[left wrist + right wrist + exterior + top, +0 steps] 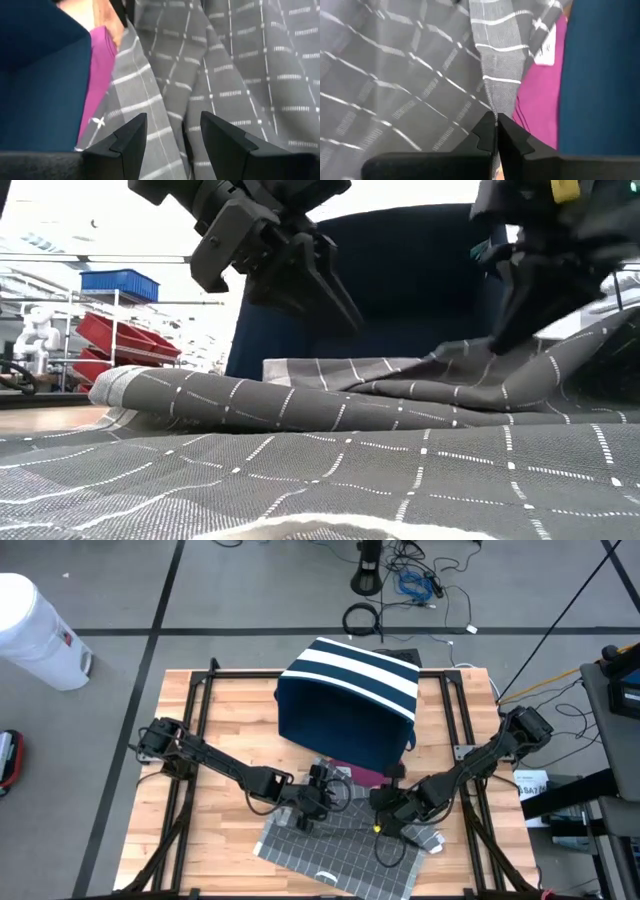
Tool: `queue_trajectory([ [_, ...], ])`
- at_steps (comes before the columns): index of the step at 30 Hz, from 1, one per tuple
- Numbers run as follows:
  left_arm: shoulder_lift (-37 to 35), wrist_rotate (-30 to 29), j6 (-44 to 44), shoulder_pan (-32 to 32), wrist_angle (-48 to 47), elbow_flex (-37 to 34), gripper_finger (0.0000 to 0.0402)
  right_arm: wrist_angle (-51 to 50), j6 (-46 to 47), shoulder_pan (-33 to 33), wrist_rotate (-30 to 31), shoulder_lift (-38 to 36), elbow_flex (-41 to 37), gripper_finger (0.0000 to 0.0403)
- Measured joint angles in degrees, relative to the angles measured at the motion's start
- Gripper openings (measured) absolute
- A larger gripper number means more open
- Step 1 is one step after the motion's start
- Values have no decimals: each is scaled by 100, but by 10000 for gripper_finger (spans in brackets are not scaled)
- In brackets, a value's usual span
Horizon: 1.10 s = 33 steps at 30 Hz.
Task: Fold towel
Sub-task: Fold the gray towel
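Now my right gripper (pixel 496 131) has its two fingers pressed together on a raised fold of the grey checked towel (pixel 345 840), pinching the cloth where it bunches up beside the magenta cloth (pixel 537 100). In the low view that gripper (pixel 510 340) comes down to the towel's crumpled ridge (pixel 400 395) in front of the navy bin. My left gripper (pixel 172 140) hovers just over the same towel with its fingers apart and nothing between them; only the grey cloth shows in the gap. From above, my left gripper (pixel 318 792) and my right gripper (pixel 392 812) sit near each other at the towel's far edge, close to the navy bin with white stripes (pixel 350 700). The towel lies rumpled on the wooden table (pixel 220 740), spread toward the near edge, with its far part gathered into folds. The magenta cloth (pixel 365 776) pokes out between the bin and the towel.
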Motion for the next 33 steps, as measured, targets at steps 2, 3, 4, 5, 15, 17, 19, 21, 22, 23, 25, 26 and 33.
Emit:
queue_trajectory([
  [2,1,2,-1,0,213,0,192,-1,28,-39,-19,-4,163,6],
  [3,1,7,1,0,381,0,192,-6,16,-56,-18,-7,250,4],
  [4,1,22,8,0,597,0,192,-14,-31,-79,-17,-7,352,2],
  [5,0,26,12,0,791,0,192,-10,-92,-94,-12,-7,461,2],
  [15,-1,-970,55,-4,1184,0,192,-177,-490,-305,115,-11,1274,1],
  [17,-1,-1306,11,1,1200,0,192,-181,-469,-324,131,-11,1285,0],
  [19,-1,-1346,10,4,1356,0,192,-194,-379,-349,132,-11,1285,0],
  [21,-1,-1346,11,0,1657,0,192,-191,-313,-381,144,-11,1285,0],
  [22,-1,-1365,15,-7,1789,0,192,-190,-311,-403,148,-11,1285,0],
  [23,-1,-1423,69,-11,1917,0,192,-188,-306,-422,150,-11,1285,0],
  [25,-1,-1599,243,-2,2023,0,192,-157,-299,-454,152,-11,1285,0],
  [26,-1,-1647,317,1,2033,0,192,-122,-298,-461,156,-11,1285,0],
  [33,-1,-2162,210,66,1276,0,192,-91,-296,-451,158,-11,1285,0],
])
